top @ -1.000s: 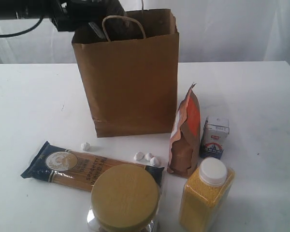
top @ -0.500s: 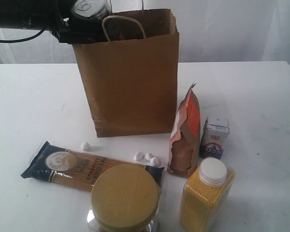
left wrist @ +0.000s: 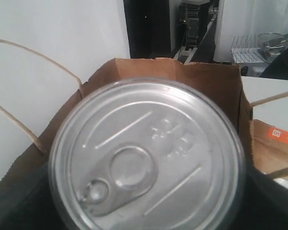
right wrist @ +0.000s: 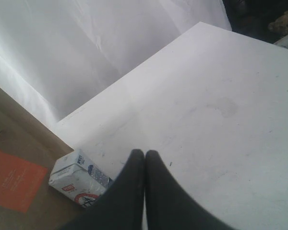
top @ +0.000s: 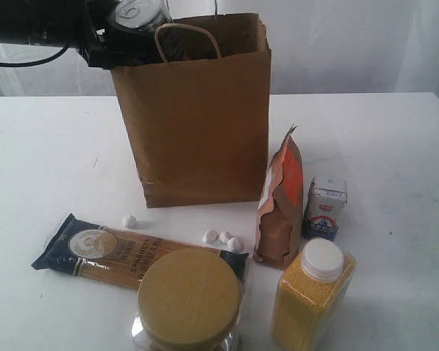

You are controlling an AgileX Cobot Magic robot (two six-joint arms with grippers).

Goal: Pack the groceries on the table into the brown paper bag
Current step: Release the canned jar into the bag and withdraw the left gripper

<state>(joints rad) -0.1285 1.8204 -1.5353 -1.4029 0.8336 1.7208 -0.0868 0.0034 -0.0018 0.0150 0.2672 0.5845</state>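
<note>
Left gripper [top: 119, 42]: black, clamped on the dark tin can [top: 139, 13], which it holds tilted at the upper left corner of the brown paper bag [top: 197, 124], above the rim and next to one loop handle. In the left wrist view the can's silver pull-tab lid [left wrist: 146, 158] fills most of the picture, with the open mouth of the bag behind it.

Right gripper [right wrist: 145, 158]: fingers pressed together with nothing between them, hanging over bare table near the small white-blue carton [right wrist: 79, 179].

Table [top: 44, 146]: plain white, matte, with a few faint smudges. The bag stands upright towards the back. To its right the orange-brown pouch [top: 280, 205] stands upright, with the carton just beside it. The yellow-grain bottle with white cap [top: 312, 292] stands nearer the front edge. The navy spaghetti packet [top: 95, 252] lies flat in front of the bag. The clear jar with wide tan lid [top: 189, 300] stands at the front, overlapping the packet's end in the exterior view. Small white bits [top: 223, 238] lie scattered between the packet and the bag.

Room: a white curtain [top: 336, 44] hangs behind the table. Past the bag, the left wrist view shows a dark opening and a wire rack [left wrist: 259, 45] holding metalware.
</note>
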